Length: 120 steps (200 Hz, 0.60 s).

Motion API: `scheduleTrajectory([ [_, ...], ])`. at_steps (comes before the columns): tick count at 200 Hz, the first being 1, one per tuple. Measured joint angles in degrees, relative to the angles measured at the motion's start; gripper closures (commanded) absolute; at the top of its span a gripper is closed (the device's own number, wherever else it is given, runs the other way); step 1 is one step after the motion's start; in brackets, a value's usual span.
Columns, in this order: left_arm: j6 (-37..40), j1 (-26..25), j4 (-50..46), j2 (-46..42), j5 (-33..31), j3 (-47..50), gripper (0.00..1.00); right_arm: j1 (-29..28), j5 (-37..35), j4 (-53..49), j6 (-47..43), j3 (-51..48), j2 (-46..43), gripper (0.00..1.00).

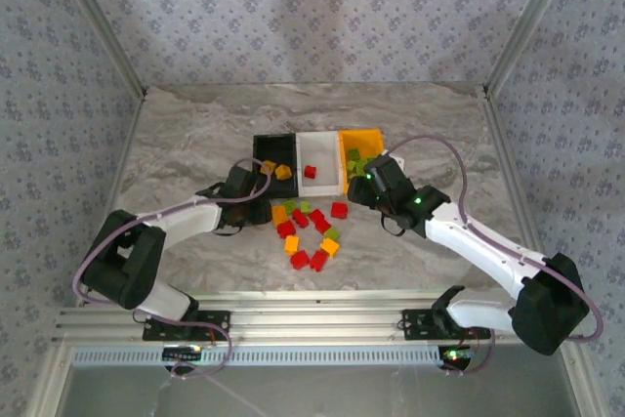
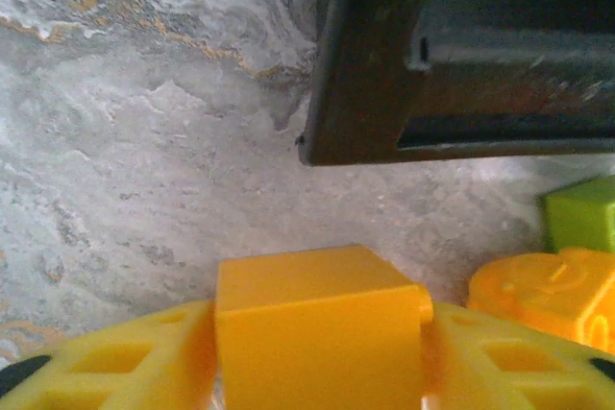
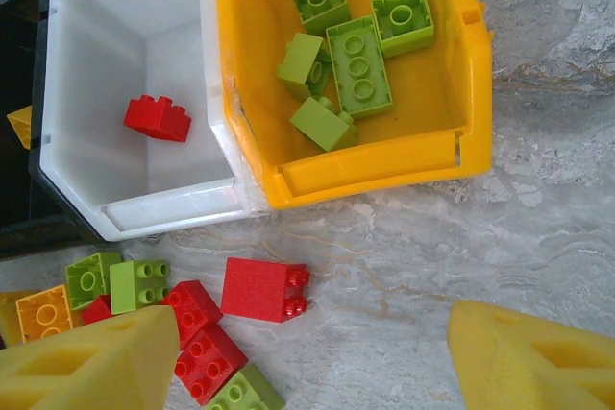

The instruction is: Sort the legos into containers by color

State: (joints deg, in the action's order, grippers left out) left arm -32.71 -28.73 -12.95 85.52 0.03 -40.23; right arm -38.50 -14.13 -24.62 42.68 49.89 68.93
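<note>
My left gripper is closing on an orange-yellow lego, low over the table just in front of the black container's corner. In the top view the left gripper sits at the left end of the loose legos, which are red, green and orange. My right gripper hangs open over bare table with a red lego lying just ahead of it. The orange-yellow container holds several green legos. A single red lego lies in the white container.
The three containers stand in a row at mid-table: black, white, orange-yellow. A green lego and an orange one lie right of my left fingers. Patterned walls enclose the table on three sides.
</note>
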Motion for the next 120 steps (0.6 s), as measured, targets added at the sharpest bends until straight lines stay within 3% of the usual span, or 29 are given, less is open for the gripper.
scheduleTrajectory([
  [44, -0.3, 0.1, -0.5, -2.5, -0.2, 0.7, 0.66, 0.1, 0.0, 0.0, 0.0, 0.0, -0.3, 0.24],
  [93, -0.3, 0.1, -7.4, -14.9, -0.4, 0.3, 0.68, 0.4, 0.0, 0.1, 0.0, -0.5, -0.7, 0.24],
  [120, -0.3, 0.1, -9.6, -14.3, 0.3, -7.0, 0.68, 0.4, 0.0, 0.4, 0.2, -1.5, -0.7, 0.24],
])
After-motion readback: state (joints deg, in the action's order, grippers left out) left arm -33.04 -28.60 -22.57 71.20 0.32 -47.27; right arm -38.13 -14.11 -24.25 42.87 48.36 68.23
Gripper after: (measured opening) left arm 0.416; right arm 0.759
